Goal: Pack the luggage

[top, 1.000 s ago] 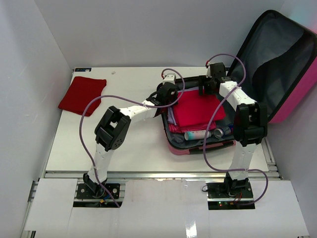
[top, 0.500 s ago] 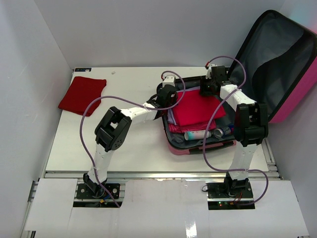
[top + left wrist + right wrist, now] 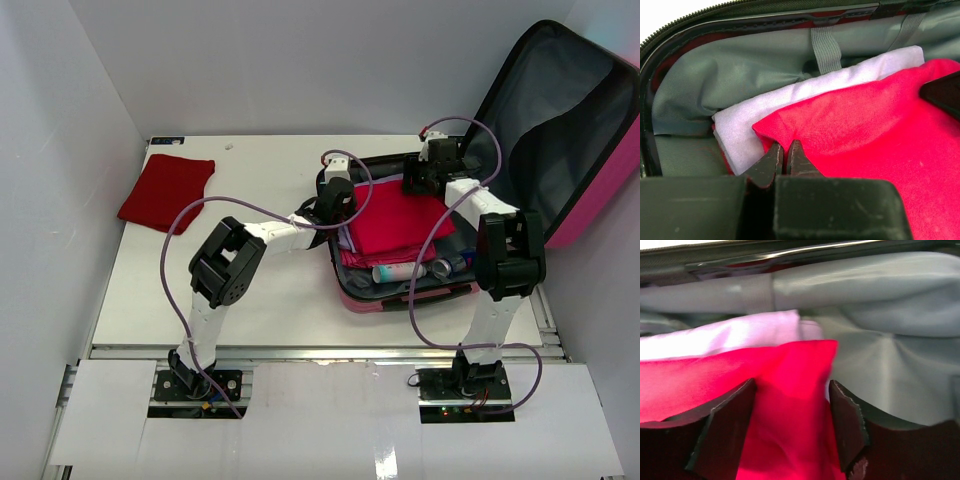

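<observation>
The fingers (image 3: 769,165) of our left gripper (image 3: 786,151) are pressed tight together, with their tips right at the edge of the folded red cloth (image 3: 865,130). We cannot tell if a bit of cloth is caught between them. They sit at the 10 o'clock corner of the pile, and we think that is to tug or pat that corner flat over the white cloth (image 3: 740,132) under it. The fingers (image 3: 847,415) of our right gripper (image 3: 792,386) are spread apart. The pile's 1 o'clock corner lies loose between them, so that side is free, not gripped. The white table (image 3: 270,290) has a spare red cloth (image 3: 165,190) at 10 o'clock, well apart from both grippers. The luggage (image 3: 395,300) lies open at 3 o'clock, with small bottles (image 3: 410,270) tucked in at its near end. Its lid (image 3: 560,110) leans up toward 2 o'clock. Plain white walls (image 3: 60,150) stand all around.
</observation>
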Tool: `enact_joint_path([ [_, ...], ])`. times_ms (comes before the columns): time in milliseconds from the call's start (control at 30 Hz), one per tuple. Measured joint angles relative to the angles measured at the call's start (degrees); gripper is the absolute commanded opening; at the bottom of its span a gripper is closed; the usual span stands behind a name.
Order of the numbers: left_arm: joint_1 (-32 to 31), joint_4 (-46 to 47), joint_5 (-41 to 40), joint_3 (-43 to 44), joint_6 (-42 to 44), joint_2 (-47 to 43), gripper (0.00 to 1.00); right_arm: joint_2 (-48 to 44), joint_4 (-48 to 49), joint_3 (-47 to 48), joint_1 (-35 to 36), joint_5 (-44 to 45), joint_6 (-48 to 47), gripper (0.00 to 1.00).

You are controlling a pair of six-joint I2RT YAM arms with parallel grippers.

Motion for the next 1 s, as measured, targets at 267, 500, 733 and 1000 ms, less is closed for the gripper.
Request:
enact_joint_path([
  [267, 0.0, -2.6, -1.0, 0.0, 0.8, -2.3, 0.41, -4.3, -3.7, 0.6, -0.3, 9.9, 1.4, 0.67],
  [500, 0.6, -7.1, -0.7, 0.0, 2.3, -8.4, 0.49, -11.1, -7.8, 1.2, -0.3, 12.3, 3.4, 0.29],
  [733, 0.3, -7.2, 5.5, 0.0, 3.2, -14.2, 0.47, -20.1, -3.9, -5.6, 1.0, 5.0, 6.1, 0.25],
  [1000, -1.7, -6.5, 13.4, -1.1, 3.6, -12.5, 0.45, -10.0, -1.7, -8.9, 0.3, 1.7, 8.7, 0.26],
])
